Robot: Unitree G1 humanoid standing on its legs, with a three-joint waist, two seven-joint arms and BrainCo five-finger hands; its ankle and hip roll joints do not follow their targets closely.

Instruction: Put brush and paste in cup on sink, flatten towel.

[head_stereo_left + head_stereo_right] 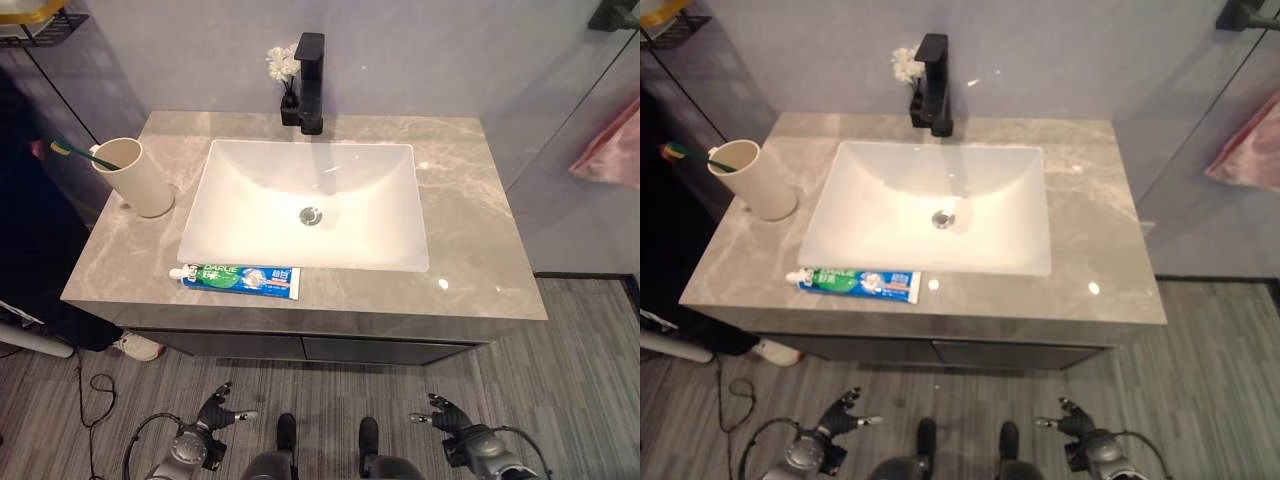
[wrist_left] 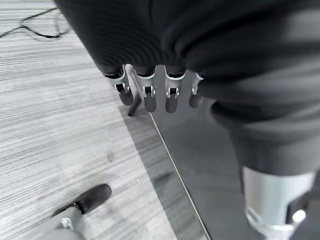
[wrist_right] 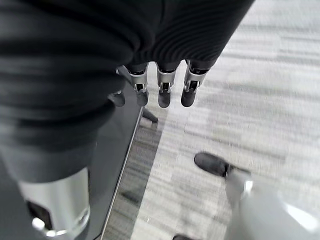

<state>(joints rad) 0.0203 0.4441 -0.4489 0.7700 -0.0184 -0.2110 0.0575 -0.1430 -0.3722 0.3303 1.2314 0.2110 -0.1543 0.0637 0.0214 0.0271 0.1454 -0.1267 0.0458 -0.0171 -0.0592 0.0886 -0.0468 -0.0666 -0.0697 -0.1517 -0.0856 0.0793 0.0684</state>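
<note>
Toothbrush (image 1: pixel 75 151) in cup (image 1: pixel 136 178), toothpaste (image 1: pixel 238 278) on counter (image 1: pixel 470 230)

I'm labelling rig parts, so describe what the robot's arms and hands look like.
Both arms are silver-grey metal tubes. The left hand and the right hand each have a dark ribbed cover over the back and wrist, with a row of silver fingers ending in dark rounded tips. A silver cylindrical thumb segment stands apart from each row. No markings are visible on them.
</note>
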